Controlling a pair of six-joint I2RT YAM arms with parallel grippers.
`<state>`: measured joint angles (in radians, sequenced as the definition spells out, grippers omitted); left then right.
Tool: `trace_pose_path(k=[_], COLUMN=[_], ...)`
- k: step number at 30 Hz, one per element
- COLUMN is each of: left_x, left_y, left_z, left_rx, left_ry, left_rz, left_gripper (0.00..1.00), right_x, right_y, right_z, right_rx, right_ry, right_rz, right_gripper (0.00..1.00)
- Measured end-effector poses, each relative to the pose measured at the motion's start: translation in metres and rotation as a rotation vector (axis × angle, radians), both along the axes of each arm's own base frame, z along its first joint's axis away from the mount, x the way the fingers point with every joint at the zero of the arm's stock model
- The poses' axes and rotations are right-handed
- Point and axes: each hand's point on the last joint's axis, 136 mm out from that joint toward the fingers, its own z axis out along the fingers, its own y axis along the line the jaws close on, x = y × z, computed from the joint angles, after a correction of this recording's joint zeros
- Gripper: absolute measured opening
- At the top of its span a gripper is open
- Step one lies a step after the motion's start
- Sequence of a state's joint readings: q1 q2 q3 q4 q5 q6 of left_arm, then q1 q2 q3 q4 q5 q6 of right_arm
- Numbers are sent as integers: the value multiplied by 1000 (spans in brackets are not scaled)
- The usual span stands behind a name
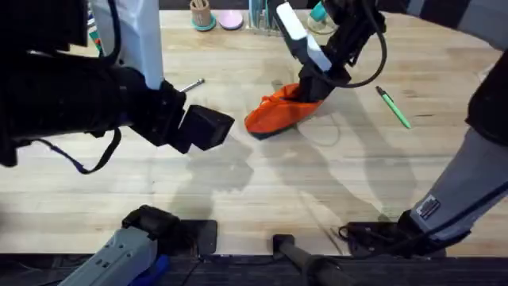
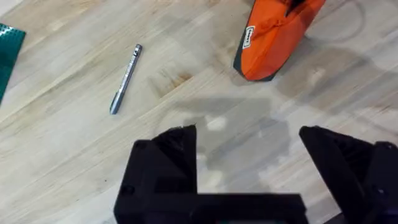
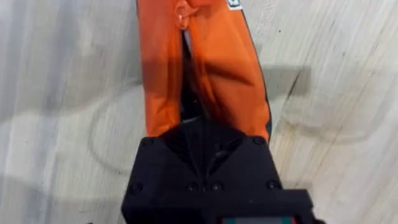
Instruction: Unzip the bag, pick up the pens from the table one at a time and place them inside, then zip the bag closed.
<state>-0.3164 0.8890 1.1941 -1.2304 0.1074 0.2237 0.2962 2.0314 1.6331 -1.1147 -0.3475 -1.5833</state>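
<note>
**Desk:** Overhead first. What lies where?

**Me:** The bag (image 1: 279,114) sits mid-table (image 1: 262,199), long axis running from near-left to far-right. My right gripper (image 1: 305,87) is down on its far-right end. The grey pen (image 1: 191,83) lies just beyond my left arm, the green pen (image 1: 394,107) well apart on the right side, slanted. My left gripper (image 1: 208,127) hangs over bare wood, between the grey pen and the bag's near end.

**Desk:** Left wrist?

**Me:** Left gripper (image 2: 249,146) is spread wide and empty. The grey pen (image 2: 126,78) lies off to one side ahead of it, the bag's end (image 2: 270,40) off to the other. Neither is between the fingers. I judge this arm the nearer one for the grey pen.

**Desk:** Right wrist?

**Me:** The bag (image 3: 202,62) runs straight away from the right gripper (image 3: 205,127), lengthwise in line with it. The zip shows parted, a dark slit down the middle, with the pull (image 3: 181,14) at the far end. The fingers are buried in the fabric at the near end; they are shut, but I cannot tell whether they pinch the cloth
</note>
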Motion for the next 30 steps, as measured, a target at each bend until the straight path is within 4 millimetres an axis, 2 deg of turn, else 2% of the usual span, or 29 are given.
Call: trace_pose_path(k=[19, 21, 22, 24, 27, 30], left_x=[0, 0, 0, 0, 0, -1], left_y=[0, 0, 0, 0, 0, 0], left_z=[0, 0, 0, 0, 0, -1], left_rx=[0, 0, 0, 0, 0, 2], left_ry=[0, 0, 0, 0, 0, 8], left_rz=[0, 0, 0, 0, 0, 0], left_gripper=[995, 995, 995, 995, 995, 995], right_x=[2, 1, 1, 0, 3, 3], right_y=[3, 2, 2, 2, 4, 5], right_z=[-5, -5, -6, -6, -6, -6], right_rx=[15, 14, 14, 14, 20, 21], right_ry=[-8, -5, -5, -7, -21, -23], right_rz=[3, 2, 5, 14, 25, 28], right_gripper=[47, 161, 313, 520, 939, 993])
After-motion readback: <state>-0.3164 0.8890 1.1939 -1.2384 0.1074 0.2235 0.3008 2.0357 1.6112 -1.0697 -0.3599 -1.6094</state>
